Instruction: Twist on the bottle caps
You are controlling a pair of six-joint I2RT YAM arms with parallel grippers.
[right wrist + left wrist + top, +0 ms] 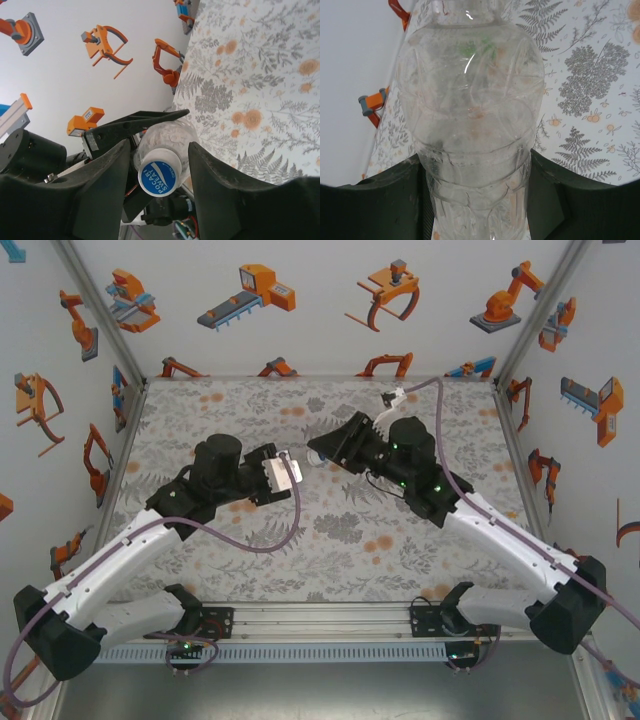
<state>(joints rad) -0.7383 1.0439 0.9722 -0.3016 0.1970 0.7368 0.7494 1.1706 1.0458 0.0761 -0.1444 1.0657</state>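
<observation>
While the left fingers (380, 205) are clamping the colourless transparent plastic bottle (470, 110) above the tabletop (590, 75), the right fingers (100, 195) are standing slightly open around its round blue plastic cap (159, 178).

A table (330, 540) fills the centre of the overhead frame, covered by a pale cloth (250, 405) printed with grey ferns and orange flowers. A silver metal rail (320, 618) runs along its bottom edge.
</observation>
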